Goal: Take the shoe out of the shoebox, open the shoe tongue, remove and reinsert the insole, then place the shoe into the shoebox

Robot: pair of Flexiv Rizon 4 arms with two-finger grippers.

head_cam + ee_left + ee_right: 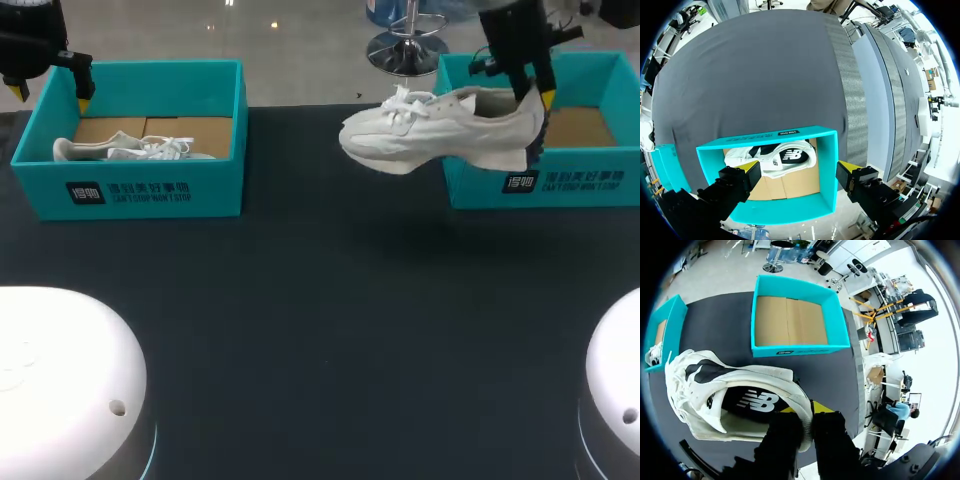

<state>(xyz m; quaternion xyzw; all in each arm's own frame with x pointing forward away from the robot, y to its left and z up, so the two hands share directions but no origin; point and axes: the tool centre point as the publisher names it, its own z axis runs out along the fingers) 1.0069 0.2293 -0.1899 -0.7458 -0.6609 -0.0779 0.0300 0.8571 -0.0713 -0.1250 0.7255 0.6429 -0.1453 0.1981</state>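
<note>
Roughly, biggest first: the dark table [320,330] carried two teal boxes. The left shoebox [150,195] had a second shoe [130,150] lying in it; the right shoebox [570,185] held nothing but its cardboard floor. The white shoe [440,130] was out of the right shoebox and hung in the air above the table, just beside that box's near left corner, not touching the surface. Its long axis ran across the table: toe twd the middle, heel twd the right, sole down, approx. level. The right gripper [806,412] was pinching the heel collar, one finger inside the opening and one on the outside of the heel. So the shoe stuck out sideways from the fingers, away from the box. The left gripper [797,166] hung well apart, over the left shoebox, fingers spread and holding nothing (so the right arm was by far the nearer one). My read: step 1 was done. Setting the shoe down on open table btw. the boxes would come next, w/ the toe end free for the left arm to get at the tongue. Looks: cream-white upper, chunky pale sole, black patch on the side, white laces over the tongue, dark insole seated inside w/ a white logo.
</note>
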